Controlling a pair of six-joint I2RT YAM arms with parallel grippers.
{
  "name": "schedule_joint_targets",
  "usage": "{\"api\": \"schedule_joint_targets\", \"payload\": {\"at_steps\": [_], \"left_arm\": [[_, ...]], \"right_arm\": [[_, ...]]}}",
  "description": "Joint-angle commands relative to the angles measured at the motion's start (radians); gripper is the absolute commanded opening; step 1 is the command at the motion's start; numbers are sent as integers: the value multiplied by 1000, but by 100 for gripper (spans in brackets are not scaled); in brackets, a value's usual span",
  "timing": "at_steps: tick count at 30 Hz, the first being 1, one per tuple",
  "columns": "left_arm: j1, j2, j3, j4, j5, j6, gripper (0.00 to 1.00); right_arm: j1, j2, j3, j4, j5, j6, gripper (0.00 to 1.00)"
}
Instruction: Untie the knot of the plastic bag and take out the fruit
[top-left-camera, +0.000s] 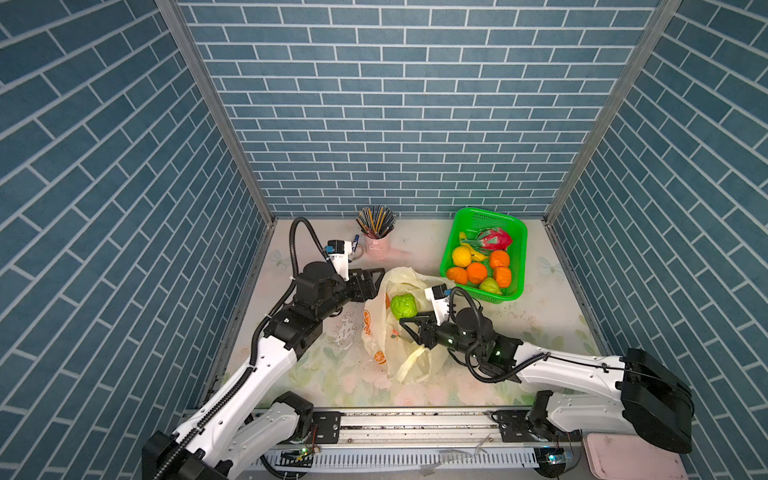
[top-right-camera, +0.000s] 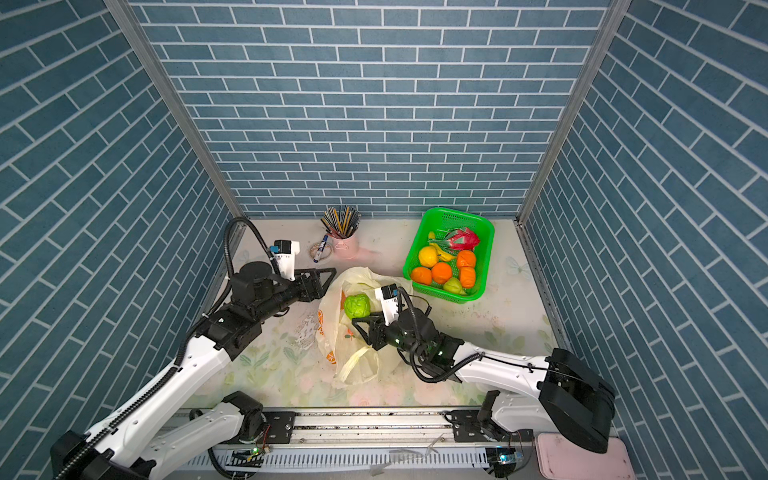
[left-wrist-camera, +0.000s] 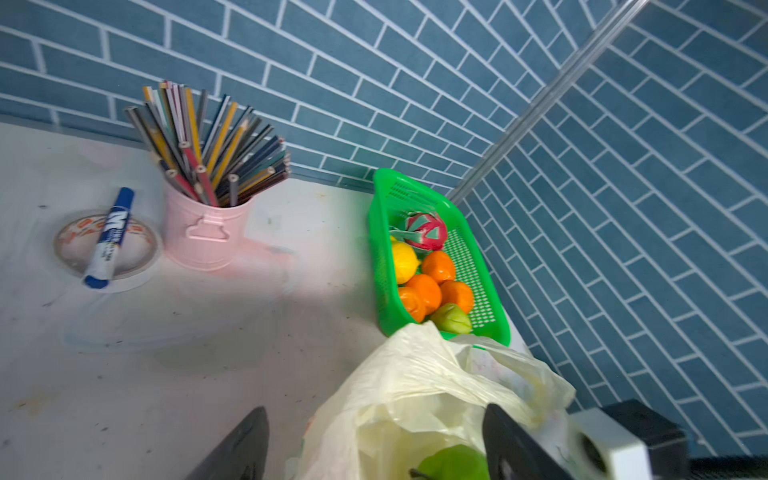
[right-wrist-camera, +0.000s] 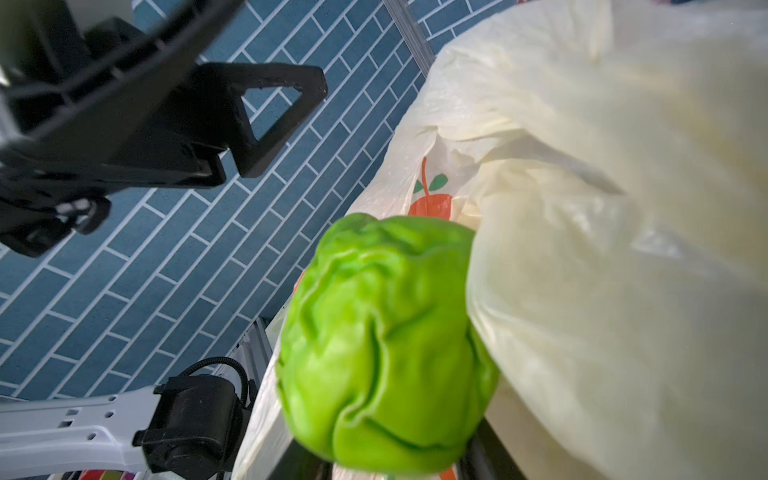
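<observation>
The pale yellow plastic bag (top-left-camera: 386, 332) lies crumpled and open in the middle of the table in both top views; no knot shows, and its loose handle strips (top-left-camera: 411, 361) trail toward the front. My right gripper (top-left-camera: 409, 316) is shut on a green lumpy fruit (top-left-camera: 403, 306) at the bag's mouth, filling the right wrist view (right-wrist-camera: 386, 345) between the jaws. My left gripper (top-left-camera: 374, 279) hovers open at the bag's far left edge; in the left wrist view its jaws (left-wrist-camera: 374, 449) stand wide on either side of the bag plastic (left-wrist-camera: 415, 386).
A green basket (top-left-camera: 517, 249) at the back right holds several oranges, a yellow fruit, a green one and a dragon fruit (top-left-camera: 494, 239). A pink cup of pencils (top-left-camera: 376, 245) stands at the back, with a marker (left-wrist-camera: 110, 237) lying across a tape roll (left-wrist-camera: 141, 270) beside it.
</observation>
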Motion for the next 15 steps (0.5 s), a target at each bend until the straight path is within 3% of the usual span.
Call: {"api": "schedule_joint_targets", "payload": {"at_steps": [1, 10, 15], "left_arm": [[-5, 34, 37, -148, 155, -21, 81], [-89, 101, 62, -201, 225, -28, 84], [-99, 150, 41, -150, 283, -48, 88]], "right_arm": [[0, 5, 43, -57, 25, -94, 26], [0, 11, 60, -54, 35, -120, 26], [0, 18, 60, -24, 15, -120, 26]]}}
